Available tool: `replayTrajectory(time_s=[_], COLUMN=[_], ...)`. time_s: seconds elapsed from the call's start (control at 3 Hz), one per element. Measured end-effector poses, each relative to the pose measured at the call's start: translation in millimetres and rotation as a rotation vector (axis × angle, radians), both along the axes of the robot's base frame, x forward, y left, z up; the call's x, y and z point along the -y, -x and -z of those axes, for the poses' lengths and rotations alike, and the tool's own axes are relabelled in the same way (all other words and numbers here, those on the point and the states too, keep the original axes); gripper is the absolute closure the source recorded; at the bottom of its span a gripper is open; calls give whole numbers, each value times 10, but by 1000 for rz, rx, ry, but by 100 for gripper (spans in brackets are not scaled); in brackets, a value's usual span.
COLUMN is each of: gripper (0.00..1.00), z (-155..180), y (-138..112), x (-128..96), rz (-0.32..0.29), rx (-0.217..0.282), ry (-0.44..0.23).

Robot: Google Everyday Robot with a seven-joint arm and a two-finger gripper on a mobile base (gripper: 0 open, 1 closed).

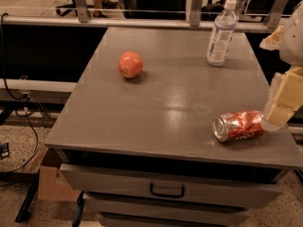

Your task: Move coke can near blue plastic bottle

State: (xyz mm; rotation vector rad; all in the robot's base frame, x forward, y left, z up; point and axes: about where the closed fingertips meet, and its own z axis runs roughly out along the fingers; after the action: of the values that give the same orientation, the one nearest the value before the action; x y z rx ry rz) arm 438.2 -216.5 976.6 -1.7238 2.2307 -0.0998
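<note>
A: Where's the coke can, the small red aluminium one w/ white lettering?

B: It lies on its side on the flat grey desk, near the front right corner. The silver top faces left and the sides are dented and crumpled.

A: And the gripper?

B: It's the cream-coloured, blocky part at the right edge of the view, well above the desk, only overlapping the can's base end in the view, not touching it. It's wide open, not clamped on the can.

A: The blue plastic bottle?

B: Tall, clear plastic w/ a white cap and a pale blue-white label. It stands upright at the back right of the desk, close to the rear edge. The bottle and can are well apart: the can sits toward the front, approx. in line w/ the bottle and a bit further right.

A: Anything else on top?

B: One round orange-red apple, back left of centre — well apart from both the bottle and the can.

A: Below the top?

B: There's a grey metal drawer w/ a dark loop handle at its middle, and more drawer fronts under it. A brown cardboard box sits on the speckled floor, left of the desk.
</note>
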Motion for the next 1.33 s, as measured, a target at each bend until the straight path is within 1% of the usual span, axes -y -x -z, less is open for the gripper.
replayTrajectory(time_s=[0.33, 0.67, 1.0, 1.33], gripper=[0, 0, 0, 0], z=[0, -12, -49, 23], y=[0, -5, -65, -110], x=[0, 96, 383, 527], rz=[0, 3, -11, -70], rx=[0, 22, 64, 61], ry=[0, -59, -195, -300])
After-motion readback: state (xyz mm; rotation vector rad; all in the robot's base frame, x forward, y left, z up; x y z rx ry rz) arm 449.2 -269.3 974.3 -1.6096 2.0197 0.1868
